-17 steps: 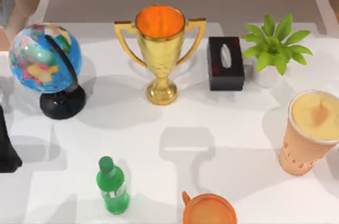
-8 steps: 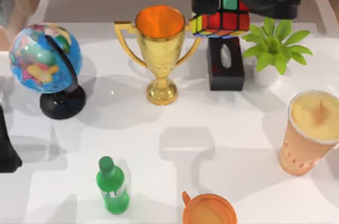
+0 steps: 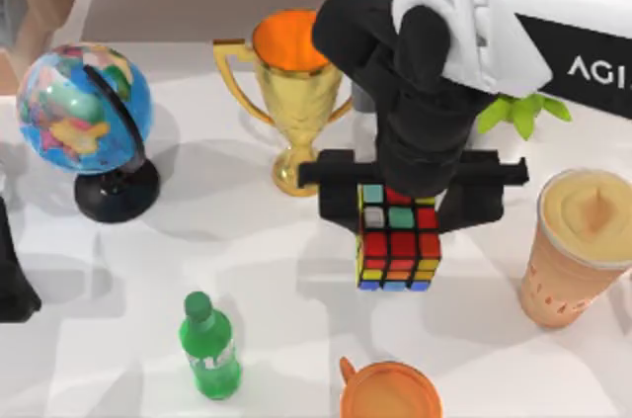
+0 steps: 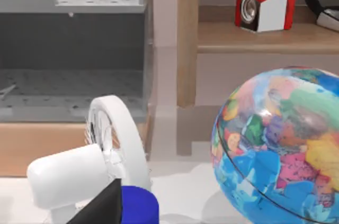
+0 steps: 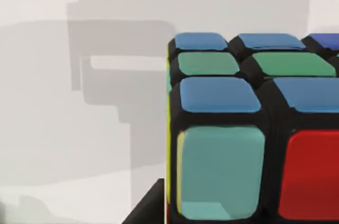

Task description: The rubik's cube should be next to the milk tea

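My right gripper (image 3: 400, 209) hangs over the middle of the table, shut on the rubik's cube (image 3: 398, 243), which sits between its black fingers above the white tabletop. In the right wrist view the rubik's cube (image 5: 249, 128) shows blue, green, teal and red squares close up. The milk tea (image 3: 581, 245), a tall pale-orange cup with a creamy top, stands at the right edge, a short gap to the right of the cube. My left arm (image 3: 10, 280) stays parked at the table's left edge.
An orange mug (image 3: 390, 393) sits at the front, just below the cube, and a green bottle (image 3: 209, 347) at front left. Behind are a gold trophy (image 3: 294, 92), a globe (image 3: 87, 112) and a plant (image 3: 521, 112). The left wrist view shows the globe (image 4: 280, 144) and a white fan (image 4: 114, 139).
My right arm has carried the cube from the back of the table, over the tissue box, forward and down to the middle, nearer the milk tea. It now hides the tissue box.
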